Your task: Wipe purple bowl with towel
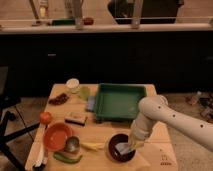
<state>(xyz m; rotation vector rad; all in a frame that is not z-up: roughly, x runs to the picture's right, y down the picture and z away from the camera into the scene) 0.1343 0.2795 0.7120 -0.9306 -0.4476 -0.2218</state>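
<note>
The purple bowl is dark and round, near the front edge of the wooden table. A pale towel lies inside it. My gripper comes down from the white arm at the right and sits at the bowl's right rim, over the towel. The gripper's tip shows below the arm's end.
A green tray stands behind the bowl. An orange bowl with a metal cup is front left, with a green pepper, a banana, a tomato and a sponge; a white cup is back left.
</note>
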